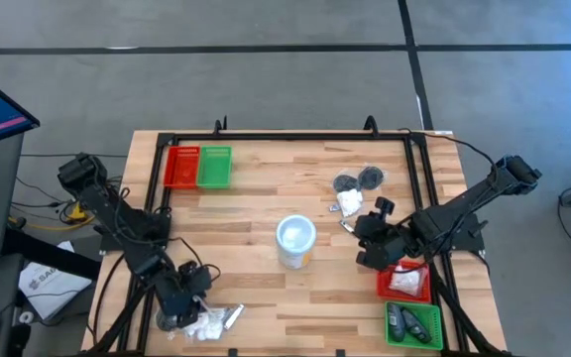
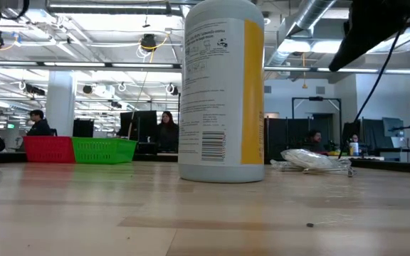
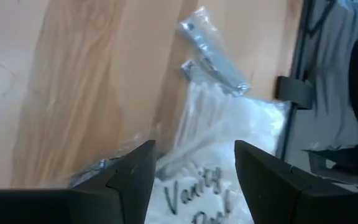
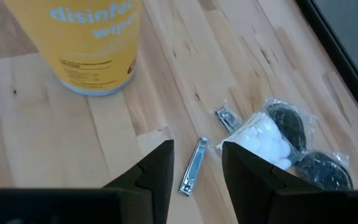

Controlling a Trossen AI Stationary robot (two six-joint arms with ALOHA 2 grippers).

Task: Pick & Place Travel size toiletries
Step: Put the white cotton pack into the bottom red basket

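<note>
My left gripper (image 1: 181,309) (image 3: 194,180) is open at the table's near left corner. It hovers over a white crinkly sachet (image 3: 210,149) (image 1: 204,327), with one finger on either side. A slim silvery wrapped tube (image 3: 213,53) (image 1: 234,315) lies just beyond. My right gripper (image 1: 368,245) (image 4: 197,174) is open above a small silvery clipper-like piece (image 4: 194,165) lying flat on the wood. Past it lie a second silvery piece (image 4: 227,118), a white sachet (image 4: 263,137) (image 1: 350,203) and two dark grey round pieces (image 4: 288,124) (image 1: 345,183) (image 1: 371,178).
The white tub of wipes with a yellow label (image 1: 295,241) (image 2: 223,89) (image 4: 95,43) stands mid-table. A red tray (image 1: 181,166) and a green tray (image 1: 214,166) sit at the far left. Another red tray (image 1: 383,288) holding a white sachet and a green tray (image 1: 390,332) holding dark pieces sit at the near right.
</note>
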